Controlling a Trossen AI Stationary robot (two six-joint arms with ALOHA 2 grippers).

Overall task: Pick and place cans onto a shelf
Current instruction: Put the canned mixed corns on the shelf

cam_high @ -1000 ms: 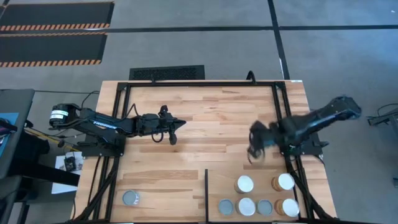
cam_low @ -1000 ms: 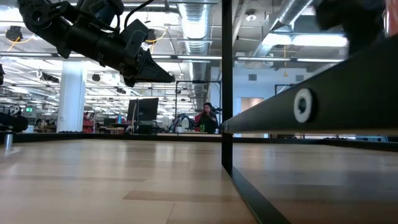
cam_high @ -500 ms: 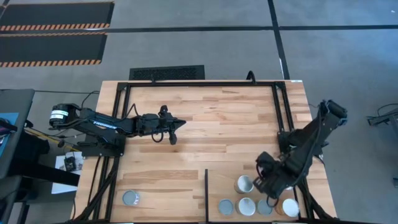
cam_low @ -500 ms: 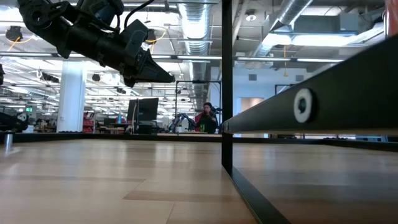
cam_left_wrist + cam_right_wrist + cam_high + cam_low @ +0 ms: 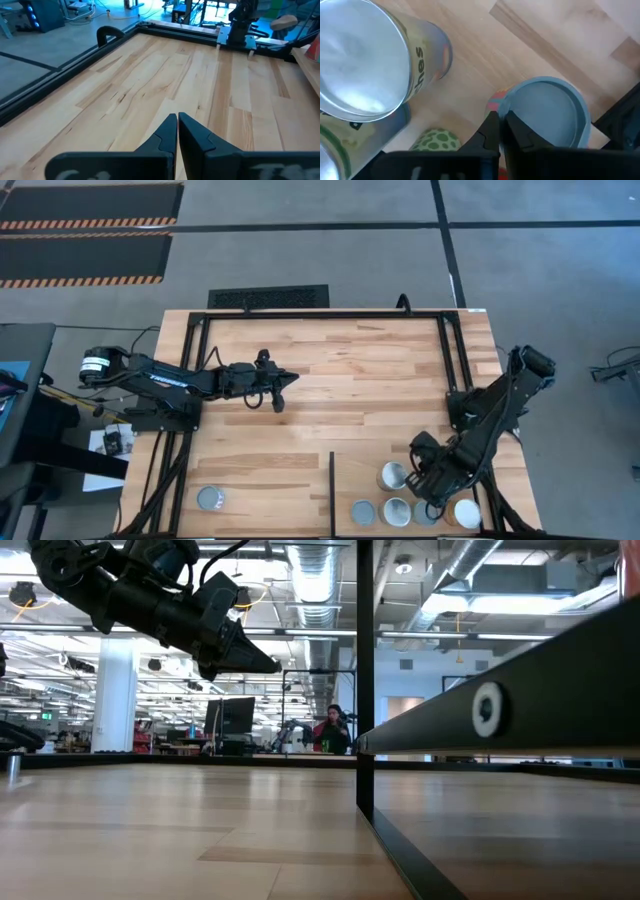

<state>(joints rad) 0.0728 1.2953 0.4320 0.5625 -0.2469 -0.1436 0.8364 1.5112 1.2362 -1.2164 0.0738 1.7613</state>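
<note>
Reaching: the right gripper [image 5: 432, 492] hangs low over the cluster of cans [image 5: 397, 511] at the near right of the tabletop [image 5: 350, 380], on the right side of the thin black divider bar [image 5: 331, 490].
Right jaws: together, tips meeting with nothing between them in the right wrist view [image 5: 499, 131]; they point down at the rim of a blue-grey-topped can [image 5: 547, 117], a judgement being that the arm is lining up over a can before opening to take it.
Neighbours: a tall silver-topped can [image 5: 362, 62] stands close beside, and a green-spotted label [image 5: 437, 140] shows just under the fingers; the cans sit so near each other that opened jaws may knock one over.
Cluster: from above about five round tops show beside the arm, among them a grey top [image 5: 362, 513] next to the divider and a white top [image 5: 466, 513] at the far right; others may be hidden beneath the arm.
Lone can: one grey-topped can [image 5: 209, 499] stands well apart, left of the divider near the front edge.
Shelf: which side of the divider is the shelf I cannot tell for certain.
Left gripper: [image 5: 283, 380] waits above the bare middle-left planks, jaws together [image 5: 177, 125], clear of the work so the two arms do not cross.
Background: a person [image 5: 331, 730] sits far off in the room.
</note>
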